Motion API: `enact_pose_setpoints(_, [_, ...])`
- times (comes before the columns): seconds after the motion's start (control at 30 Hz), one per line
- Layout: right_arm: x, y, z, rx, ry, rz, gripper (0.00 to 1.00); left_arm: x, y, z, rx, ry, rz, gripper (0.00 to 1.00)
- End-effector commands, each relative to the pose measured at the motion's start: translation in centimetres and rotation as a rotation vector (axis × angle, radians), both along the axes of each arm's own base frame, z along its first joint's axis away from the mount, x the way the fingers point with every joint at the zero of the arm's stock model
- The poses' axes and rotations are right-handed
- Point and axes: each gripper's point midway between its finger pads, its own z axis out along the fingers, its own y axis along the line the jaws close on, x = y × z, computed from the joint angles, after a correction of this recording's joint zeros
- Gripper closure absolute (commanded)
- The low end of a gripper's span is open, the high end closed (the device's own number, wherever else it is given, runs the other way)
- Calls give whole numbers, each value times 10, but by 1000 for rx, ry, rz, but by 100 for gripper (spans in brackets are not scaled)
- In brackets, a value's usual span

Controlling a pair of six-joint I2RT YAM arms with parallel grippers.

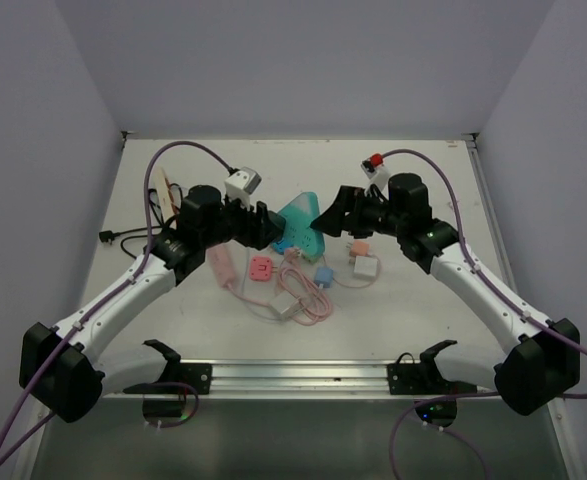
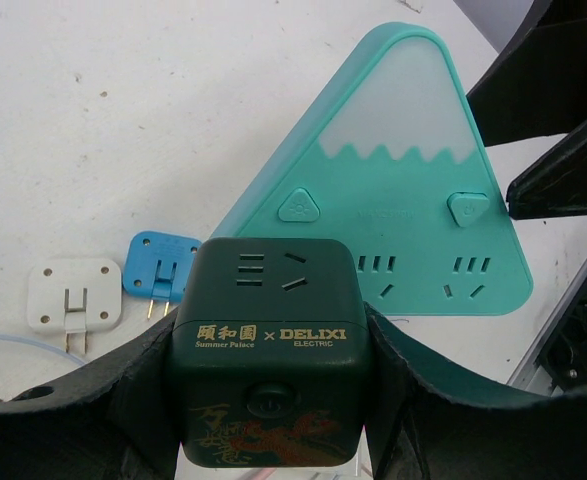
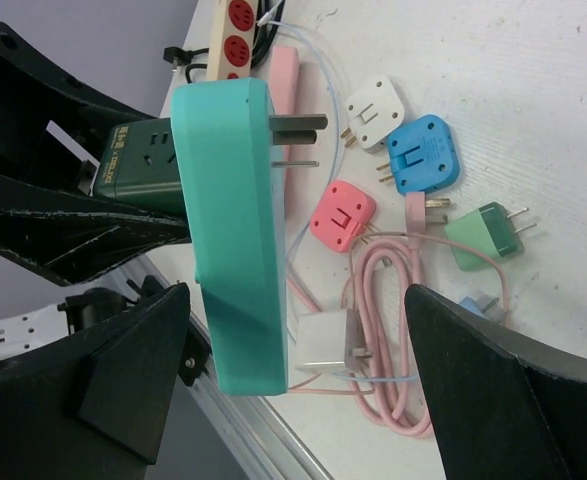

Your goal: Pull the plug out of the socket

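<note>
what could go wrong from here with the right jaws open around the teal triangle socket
1. The teal triangle socket is up in the air between the right gripper's open jaws, held only by its joint to the green cube socket; it may drop if that joint gives.
2. The pink cable lies coiled below it; pulling the right arm back could snag it.
3. The left gripper holds the green cube socket plugged into the teal one; a swing could carry the teal one along.

White table [image 1: 413,320] stood in a plain pale grey-lavender booth: back wall [image 1: 303,60], left wall [image 1: 33,130], right wall [image 1: 563,130]. Aluminium rail [image 1: 303,375] along the table's near edge. Soft, even light.
</note>
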Motion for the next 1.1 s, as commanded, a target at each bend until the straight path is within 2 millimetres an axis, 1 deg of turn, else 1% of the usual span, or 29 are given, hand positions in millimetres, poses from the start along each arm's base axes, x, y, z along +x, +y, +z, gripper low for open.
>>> enact_pose_setpoints(0.0, [-3,12,24,54,-33,31,8,8,-11,44,-99,-125,6,100])
enact_pose_setpoints(0.03, [-3,16,20,54,-19,40,8,8,-13,44,-98,-123,6,100])
enact_pose_setpoints(0.17, [-5,25,21,61,-25,51,8,6,-24,43,-101,-118,-3,100])
enact_pose_setpoints(0.27, [-6,31,13,43,-9,63,9,5,-29,44,-98,-122,-2,100])
enact_pose_setpoints(0.3, [-6,34,10,37,-6,65,10,5,-30,47,-103,-124,4,100])
enact_pose_setpoints(0.37, [-5,38,4,25,-3,64,14,4,-32,49,-111,-121,7,100])
enact_pose_setpoints(0.4, [-6,40,2,19,0,65,16,6,-36,59,-136,-153,6,100])
enact_pose_setpoints(0.47, [-7,42,-3,2,5,73,25,3,-40,62,-143,-156,2,100])
enact_pose_setpoints(0.5, [-4,41,-7,-13,3,56,30,2,-41,62,-145,-156,1,100])
enact_pose_setpoints(0.53, [-5,40,-10,-29,4,53,42,0,-44,63,-147,-156,-6,100])
enact_pose_setpoints(0.57, [-4,38,-13,-41,3,45,49,0,-43,62,-144,-154,0,100])
enact_pose_setpoints(0.6, [-4,35,-12,-48,-5,32,56,-1,-42,60,-140,-150,3,100])
enact_pose_setpoints(0.63, [-2,29,-16,-76,-5,5,70,-2,-40,60,-141,-151,9,100])
enact_pose_setpoints(0.67, [-1,26,-19,-96,-12,-3,78,-3,-39,61,-139,-152,14,100])
enact_pose_setpoints(0.7, [-1,22,-19,-111,-19,-12,92,-2,-36,55,-127,-142,25,100])
enact_pose_setpoints(0.73, [0,16,-25,-145,-11,-41,98,-4,-34,58,-131,-151,29,100])
enact_pose_setpoints(0.8, [2,6,-32,-198,-17,-69,100,-9,-27,48,-109,-123,44,100])
enact_pose_setpoints(0.83, [3,1,-35,-221,-15,-87,100,-11,-24,51,-114,-130,50,100])
enact_pose_setpoints(0.87, [5,-10,-45,-277,-6,-129,100,-12,-21,49,-111,-126,65,100])
enact_pose_setpoints(0.9, [6,-16,-50,-308,-4,-149,100,-14,-18,47,-103,-114,72,100])
enact_pose_setpoints(0.93, [7,-29,-60,-370,6,-186,100,-17,-13,50,-102,-113,86,100])
enact_pose_setpoints(0.97, [6,-35,-65,-399,13,-200,100,-18,-12,55,-113,-121,87,100])
enact_pose_setpoints(1.0, [6,-41,-69,-425,18,-219,100,-20,-8,55,-104,-114,98,100])
enact_pose_setpoints(1.07, [4,-51,-76,-477,12,-229,100,-23,-1,63,-102,-131,115,100])
